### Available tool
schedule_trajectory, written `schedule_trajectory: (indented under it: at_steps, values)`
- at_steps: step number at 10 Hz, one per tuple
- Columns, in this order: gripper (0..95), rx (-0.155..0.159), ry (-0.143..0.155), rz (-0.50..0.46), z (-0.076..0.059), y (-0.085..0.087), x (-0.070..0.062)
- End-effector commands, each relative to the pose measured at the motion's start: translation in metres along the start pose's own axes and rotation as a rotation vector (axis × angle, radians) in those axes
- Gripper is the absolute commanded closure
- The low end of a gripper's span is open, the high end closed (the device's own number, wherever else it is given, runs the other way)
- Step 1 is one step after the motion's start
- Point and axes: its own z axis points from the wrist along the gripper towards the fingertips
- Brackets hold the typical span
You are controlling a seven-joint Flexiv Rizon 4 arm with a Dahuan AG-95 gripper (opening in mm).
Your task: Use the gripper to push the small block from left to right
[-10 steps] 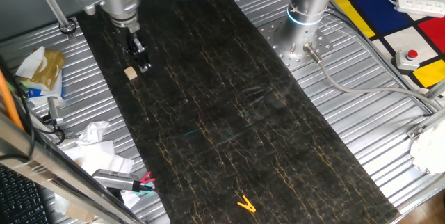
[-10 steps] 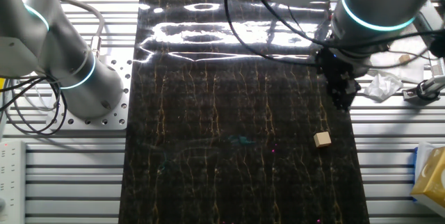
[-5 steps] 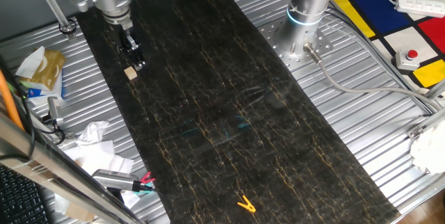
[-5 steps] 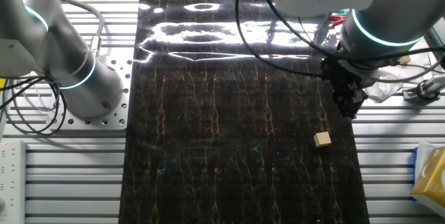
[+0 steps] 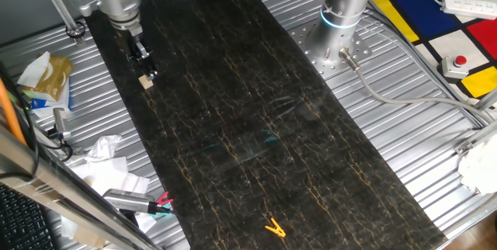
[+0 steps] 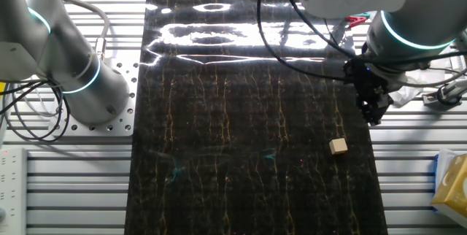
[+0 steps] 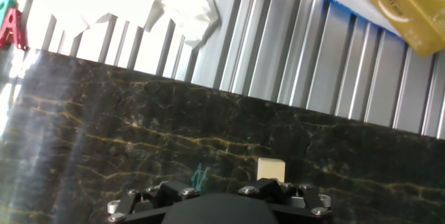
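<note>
1. Since the earlier frames, the gripper [image 5: 147, 70] has been carried further toward the outer edge of the dark marbled mat [image 5: 256, 118], while the small block [image 5: 145, 82] is seen in the same spot as before.
2. The small block [image 6: 337, 146] is found lying flat on the mat close to that edge, near the ribbed metal worktop [image 6: 416, 162]; it is not touched by anything.
3. In the other fixed view the gripper [image 6: 374, 111] is seen beside the block and apart from it, above the mat's border.
4. The jaws are spread wide; nothing is seen between them.
5. In the hand view the small block [image 7: 271, 170] is seen just ahead of the gripper body, with the mat edge and the worktop beyond it.
6. No part of the push is judged to be done yet: the block is unmoved, and nearly the whole width of the mat is left to be crossed.
7. What is left is judged to be a lowering beside the block on its outer side, then a steady sweep across.
</note>
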Motion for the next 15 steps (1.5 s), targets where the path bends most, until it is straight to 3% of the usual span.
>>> schedule_trajectory:
  at_steps: [1,9,15]
  values:
    - [19.0,0.0,-0.001,0.003,0.003,-0.001,-0.004]
    - [19.0,0.005,-0.001,0.019,0.01,-0.008,-0.018]
    - [19.0,0.006,-0.008,0.011,0.019,-0.023,-0.011]
